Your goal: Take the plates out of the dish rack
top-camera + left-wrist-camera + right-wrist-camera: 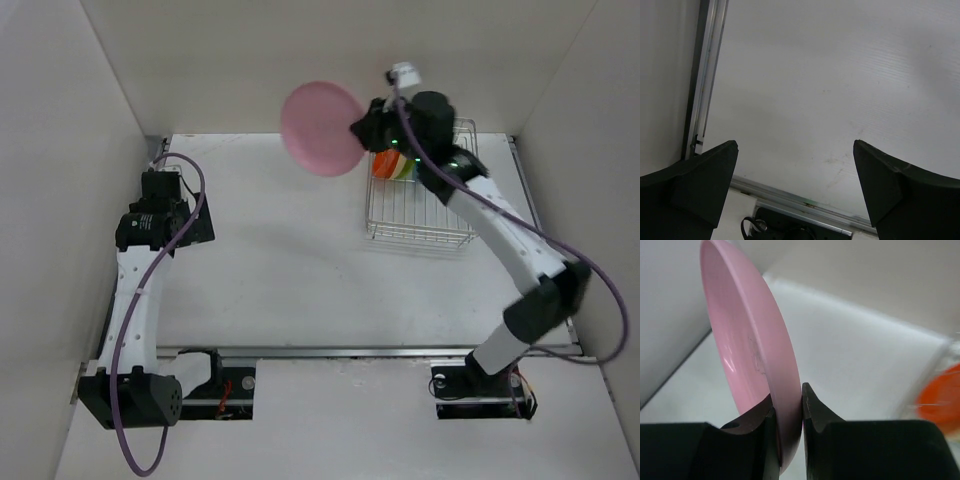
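A large pink plate point(320, 128) hangs in the air left of the silver wire dish rack point(420, 225), which stands at the table's right back. My right gripper point(362, 128) is shut on the plate's right rim. Seen by the right wrist, the pink plate point(752, 350) stands on edge with both fingers clamped on its rim, the right gripper point(788, 410) pinching it. In the rack's far end lean an orange plate point(382, 163) and a lime green plate point(403, 170), partly hidden by the arm. My left gripper point(795, 165) is open over bare table at the far left.
White walls close in the table on the left, back and right. A metal rail point(790, 197) runs along the table's near edge, and the two arm bases point(480, 385) sit below it. The right arm point(500, 225) reaches over the rack.
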`<state>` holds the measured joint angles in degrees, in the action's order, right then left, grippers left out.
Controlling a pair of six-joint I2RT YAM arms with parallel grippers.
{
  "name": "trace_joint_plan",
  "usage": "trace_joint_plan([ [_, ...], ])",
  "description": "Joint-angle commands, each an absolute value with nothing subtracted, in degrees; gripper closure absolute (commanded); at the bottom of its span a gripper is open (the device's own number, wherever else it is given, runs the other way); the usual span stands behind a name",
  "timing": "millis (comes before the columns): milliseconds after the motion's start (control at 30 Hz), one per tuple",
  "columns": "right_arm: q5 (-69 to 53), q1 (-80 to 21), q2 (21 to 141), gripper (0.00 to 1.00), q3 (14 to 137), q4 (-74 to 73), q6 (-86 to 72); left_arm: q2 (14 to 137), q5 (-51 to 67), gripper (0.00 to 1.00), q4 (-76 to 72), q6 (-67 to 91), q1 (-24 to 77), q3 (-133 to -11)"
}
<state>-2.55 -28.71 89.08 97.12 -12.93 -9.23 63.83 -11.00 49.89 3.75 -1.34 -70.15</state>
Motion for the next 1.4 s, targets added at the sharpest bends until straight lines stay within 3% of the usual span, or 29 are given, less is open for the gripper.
trace_joint_plan([
  [0, -25.1, -32.8, 104.6, 1.00, 99.0, -16.1, -15.3, 62.2, -14.2, 0.00, 49.1, 4.7, -1.2, -70.6],
  [133, -31.4, -36.5, 119.4, 1.00, 105.9, -18.8, -18.9, 62.2, -14.2, 0.00, 49.1, 4.7, -1.2, -70.6],
  [300, -32.6, -37.0, 125.5, 1.00, 105.9, -16.8, -22.6, 61.7, -14.2, 0.00, 49.1, 4.7, -1.2, -70.6],
  [500, -23.3, -37.0, 129.3, 0.95, 105.4, -21.2, -24.9, 61.7, -13.5, 0.00, 49.1, 4.7, -1.2, -70.6],
  [567, -20.1, -37.0, 130.0, 0.83, 104.9, -22.9, -25.4, 61.7, -13.5, 0.00, 49.1, 4.7, -1.2, -70.6],
  [600, -19.3, -37.0, 129.4, 0.64, 104.9, -23.5, -25.4, 62.2, -13.5, 0.00, 49.1, 4.7, -1.2, -70.6],
  [700, -13.3, -37.5, 126.5, 0.26, 104.1, -26.4, -24.8, 62.2, -12.5, 0.00, 49.1, 4.7, -1.2, -70.6],
  [900, 1.7, -38.1, 110.0, 0.00, 100.8, -29.0, -21.8, 62.2, -11.2, 0.00, 49.1, 4.1, -1.2, -70.6],
  [1200, 34.1, -32.5, 92.3, 0.00, 96.0, -28.4, -21.3, 62.2, -9.1, 0.00, 48.6, 3.6, -1.2, -70.0],
  [1367, 36.8, -22.9, 94.0, 0.00, 96.7, -27.2, -21.3, 62.2, -8.5, 0.00, 48.6, 3.6, -1.2, -70.0],
])
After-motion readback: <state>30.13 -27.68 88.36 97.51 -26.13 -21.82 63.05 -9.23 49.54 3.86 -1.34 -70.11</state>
